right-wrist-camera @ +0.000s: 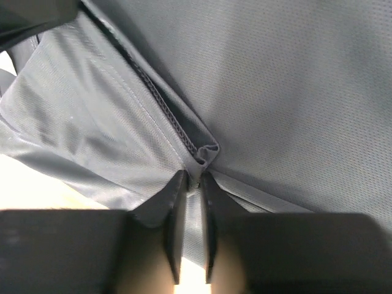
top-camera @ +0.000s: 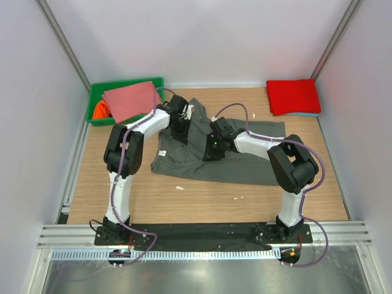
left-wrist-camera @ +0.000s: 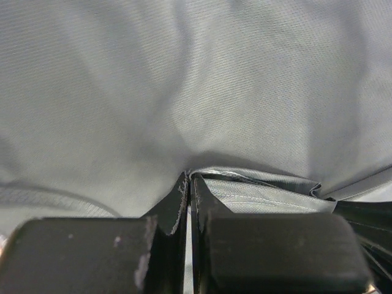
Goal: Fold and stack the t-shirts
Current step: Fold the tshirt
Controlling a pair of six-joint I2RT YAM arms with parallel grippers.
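Note:
A dark grey t-shirt (top-camera: 245,160) lies spread and rumpled across the middle of the table. My left gripper (top-camera: 181,127) is down on its back left part. In the left wrist view the left gripper (left-wrist-camera: 189,176) is shut, with a pulled-up fold of the grey cloth (left-wrist-camera: 202,92) pinched at its tips. My right gripper (top-camera: 212,147) sits near the shirt's middle. In the right wrist view the right gripper (right-wrist-camera: 191,176) is closing on a stitched hem fold (right-wrist-camera: 205,153), and cloth fills the narrow gap. A folded red t-shirt (top-camera: 293,95) lies on a light-blue one (top-camera: 309,114) at the back right.
A green bin (top-camera: 97,98) at the back left holds a salmon-pink t-shirt (top-camera: 130,100) and an orange one (top-camera: 101,110). Small white scraps (top-camera: 180,187) lie on the wooden table (top-camera: 202,199) in front of the grey shirt. White walls close in both sides.

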